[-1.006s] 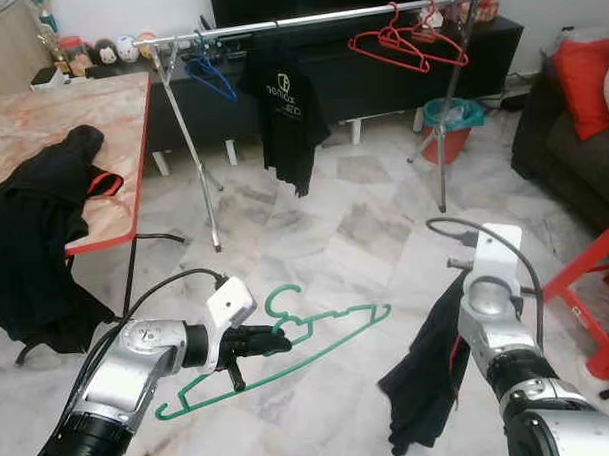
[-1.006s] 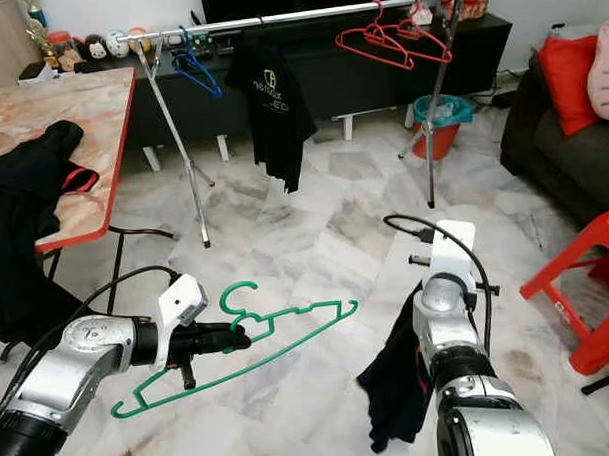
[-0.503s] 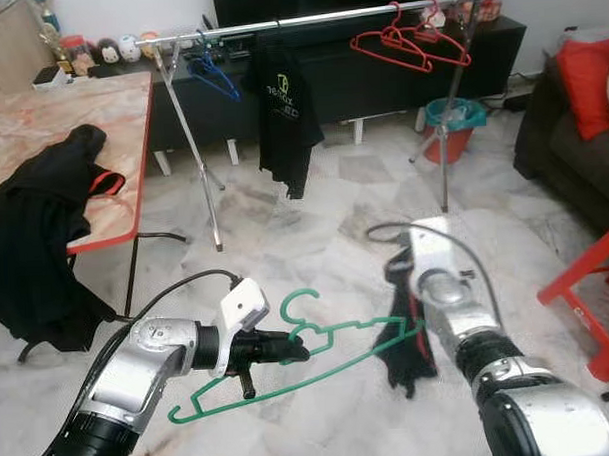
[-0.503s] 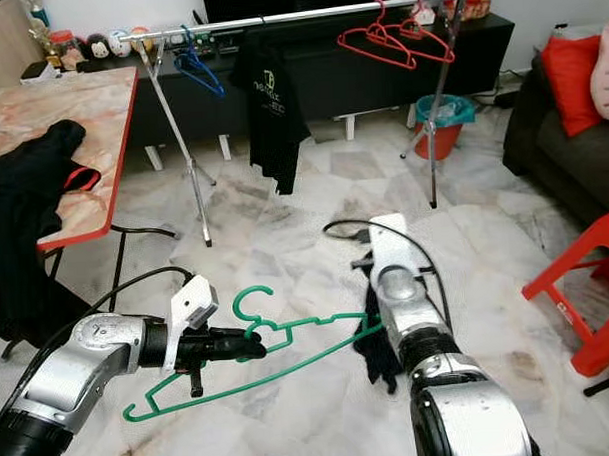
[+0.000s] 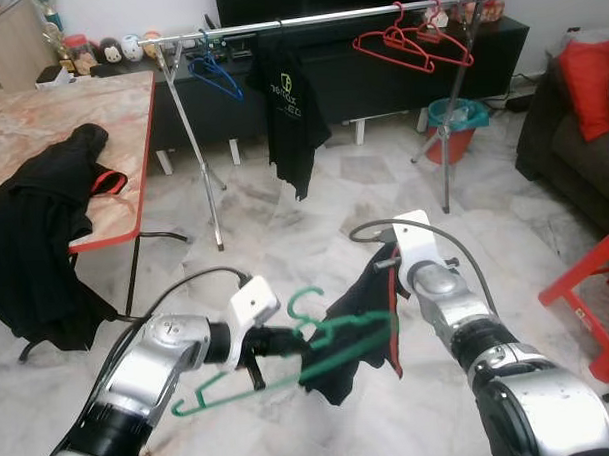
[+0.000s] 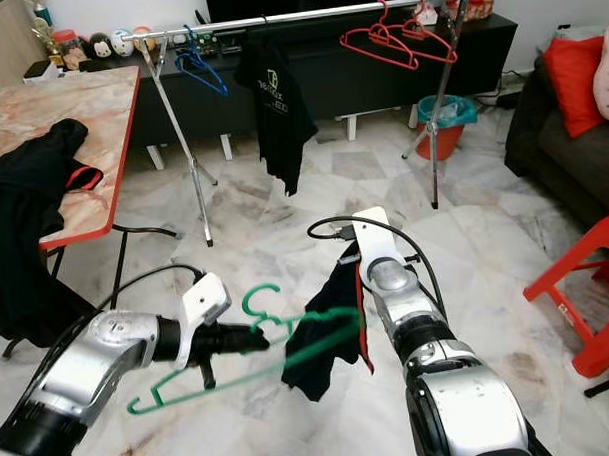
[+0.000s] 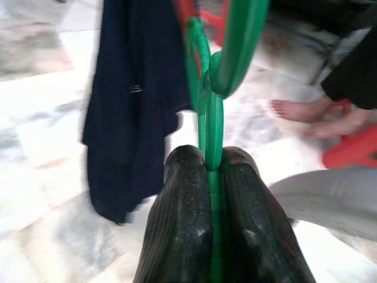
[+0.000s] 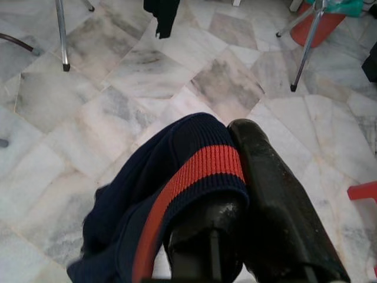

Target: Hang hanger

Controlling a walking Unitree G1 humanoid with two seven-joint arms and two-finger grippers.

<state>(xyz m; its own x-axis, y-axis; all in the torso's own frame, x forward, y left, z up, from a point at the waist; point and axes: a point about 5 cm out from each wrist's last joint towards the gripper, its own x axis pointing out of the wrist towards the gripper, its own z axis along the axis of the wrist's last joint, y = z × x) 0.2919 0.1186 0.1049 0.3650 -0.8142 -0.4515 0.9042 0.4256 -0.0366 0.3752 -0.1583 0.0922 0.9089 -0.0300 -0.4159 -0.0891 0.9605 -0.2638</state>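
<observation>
While L end effector (image 7: 210,194) grips green hanger (image 6: 288,334), R end effector (image 8: 238,206) pinches navy shirt (image 6: 323,332)

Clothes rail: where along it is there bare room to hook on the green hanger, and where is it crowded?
The clothes rail is bare between the black T-shirt and the red hangers. The stretch between the blue hanger and that shirt is tight. The left pincer holds the green hanger; the right pincer holds a dark garment.
</observation>
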